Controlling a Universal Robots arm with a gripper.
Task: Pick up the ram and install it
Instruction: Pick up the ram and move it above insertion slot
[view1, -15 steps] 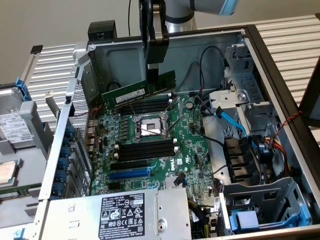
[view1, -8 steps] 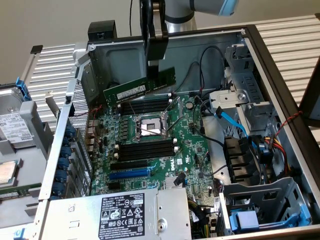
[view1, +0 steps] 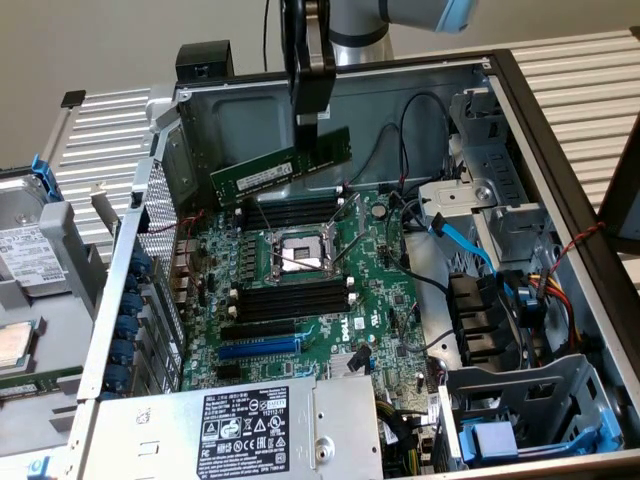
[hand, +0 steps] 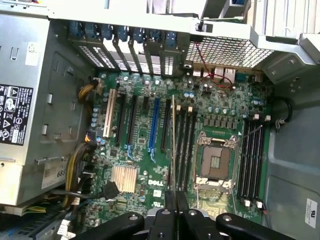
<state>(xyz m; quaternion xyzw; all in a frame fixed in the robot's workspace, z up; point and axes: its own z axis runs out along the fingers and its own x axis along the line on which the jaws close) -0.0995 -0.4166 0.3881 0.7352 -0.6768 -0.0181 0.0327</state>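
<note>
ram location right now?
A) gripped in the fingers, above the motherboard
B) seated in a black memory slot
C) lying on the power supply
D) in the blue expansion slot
A: the ram hangs tilted in the fingers above the motherboard, and the black memory slots are empty.

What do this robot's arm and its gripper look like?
The arm is a round silver-grey metal tube with a light blue joint cap. Its gripper is black: a flat boxy body narrowing to two slim fingers, with rounded black links and small silver screws at the base.
</note>
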